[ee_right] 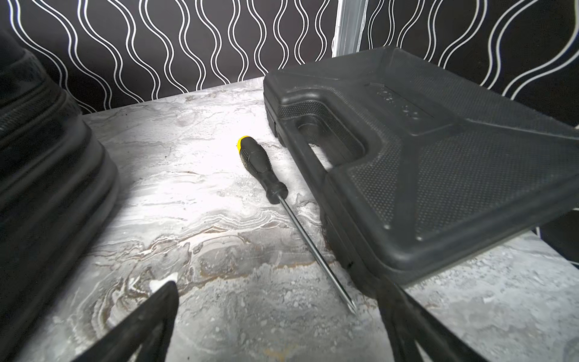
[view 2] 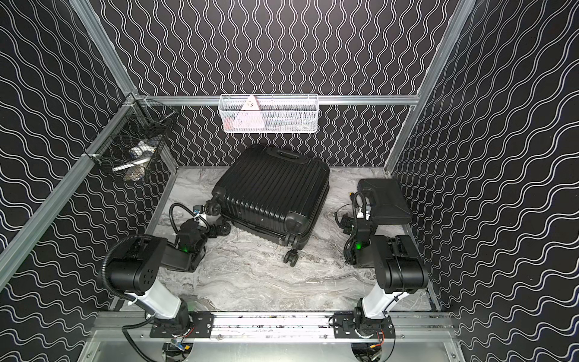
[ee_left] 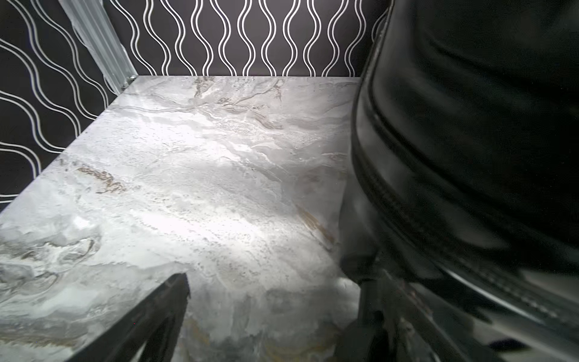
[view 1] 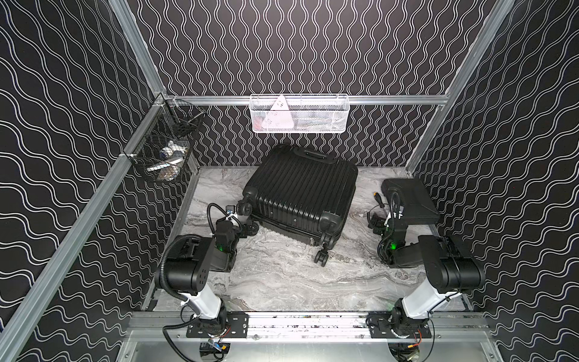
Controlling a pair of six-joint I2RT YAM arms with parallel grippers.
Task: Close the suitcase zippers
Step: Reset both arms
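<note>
The left arm folds low with its elbow raised. The left claw (ee_left: 275, 313) is spread wide over bare marble-patterned worktop (ee_left: 188, 188), gripping nothing, just beside the suitcase (view 1: 300, 191). That glossy black ribbed hard-shell case lies flat and skewed at mid-worktop near the rear wall, its 2 shells together and its 4 spinner wheels facing the arms. The zipper track (ee_left: 404, 200) rings its rim, too blurred to tell whether it is zipped. The right arm crouches likewise, and the right claw (ee_right: 279, 313) gapes empty around the tip of a black-and-yellow screwdriver (ee_right: 263, 169). The screwdriver lies beside a flat, stippled black plastic tool case (ee_right: 438, 163).
</note>
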